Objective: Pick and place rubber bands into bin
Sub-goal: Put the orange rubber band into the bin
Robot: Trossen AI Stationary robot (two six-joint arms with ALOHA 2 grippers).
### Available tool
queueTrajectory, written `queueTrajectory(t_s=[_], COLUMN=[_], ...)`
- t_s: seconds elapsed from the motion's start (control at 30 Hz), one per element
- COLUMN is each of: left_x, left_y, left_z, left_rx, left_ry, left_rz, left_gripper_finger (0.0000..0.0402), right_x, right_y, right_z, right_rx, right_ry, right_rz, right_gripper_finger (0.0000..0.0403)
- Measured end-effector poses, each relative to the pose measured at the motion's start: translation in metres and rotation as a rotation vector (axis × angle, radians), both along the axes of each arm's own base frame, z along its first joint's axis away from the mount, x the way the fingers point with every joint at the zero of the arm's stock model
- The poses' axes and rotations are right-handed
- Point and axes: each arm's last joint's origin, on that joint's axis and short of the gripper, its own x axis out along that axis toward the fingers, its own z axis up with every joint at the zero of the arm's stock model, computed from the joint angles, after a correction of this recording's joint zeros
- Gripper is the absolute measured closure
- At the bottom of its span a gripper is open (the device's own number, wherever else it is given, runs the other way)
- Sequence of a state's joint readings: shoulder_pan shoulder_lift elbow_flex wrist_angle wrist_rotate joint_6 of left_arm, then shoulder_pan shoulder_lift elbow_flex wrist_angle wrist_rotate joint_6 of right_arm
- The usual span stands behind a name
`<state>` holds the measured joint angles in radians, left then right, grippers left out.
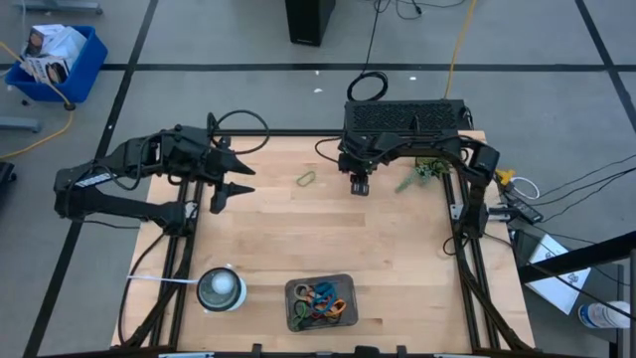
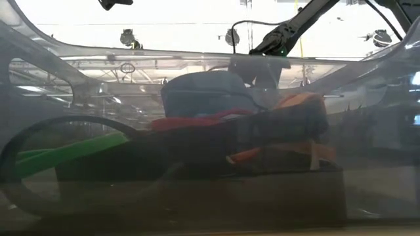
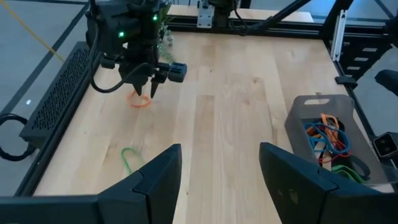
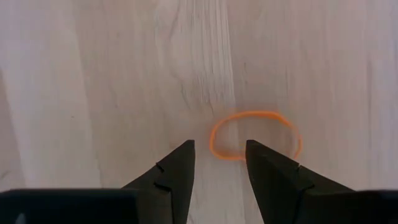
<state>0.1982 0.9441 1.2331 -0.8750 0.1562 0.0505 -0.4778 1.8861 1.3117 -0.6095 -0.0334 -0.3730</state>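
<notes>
An orange rubber band (image 4: 255, 134) lies flat on the wooden table (image 1: 397, 259) near its far edge. My right gripper (image 4: 219, 149) hangs over it, pointing down and open, with the band's one end between its fingertips; it also shows in the left wrist view (image 3: 148, 93) and from above (image 1: 360, 185). A green rubber band (image 1: 306, 179) lies flat to the left of it (image 3: 130, 158). The bin (image 1: 320, 303), a dark grey tray, sits at the near edge and holds several coloured bands (image 3: 326, 134). My left gripper (image 1: 238, 179) waits open above the table's far left (image 3: 217, 168).
A round white object (image 1: 221, 288) stands left of the bin. A black perforated box (image 1: 402, 117) sits along the far edge, with a green sprig (image 1: 422, 171) beside it. In the low view the bin's bands (image 2: 65, 154) fill the picture close up.
</notes>
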Motion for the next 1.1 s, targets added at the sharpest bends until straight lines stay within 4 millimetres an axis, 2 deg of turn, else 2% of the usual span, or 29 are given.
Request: queueTrajectory(t_s=[0.53, 0.67, 0.87, 1.0, 1.1], left_x=[0.000, 0.000, 0.000, 0.000, 0.000], left_y=[0.000, 0.000, 0.000, 0.000, 0.000], left_z=[0.000, 0.000, 0.000, 0.000, 0.000], left_rx=[0.000, 0.000, -0.001, -0.001, -0.001], left_ry=[-0.005, -0.005, -0.004, -0.004, -0.004], left_rz=[0.001, 0.002, 0.002, 0.002, 0.002], left_gripper_finger=[0.0178, 0.0178, 0.0178, 0.0178, 0.0178], right_x=[0.002, 0.001, 0.001, 0.001, -0.001], right_y=[-0.007, -0.008, -0.008, -0.007, -0.003], right_z=[-0.029, -0.029, -0.028, -0.027, -0.019], right_rx=[0.073, 0.079, 0.070, 0.047, 0.036], right_ry=[0.048, 0.052, 0.046, 0.063, 0.061], right_rz=[0.002, 0.000, 0.004, -0.033, -0.064], right_gripper_finger=[0.0290, 0.0318, 0.0392, 0.0399, 0.0401])
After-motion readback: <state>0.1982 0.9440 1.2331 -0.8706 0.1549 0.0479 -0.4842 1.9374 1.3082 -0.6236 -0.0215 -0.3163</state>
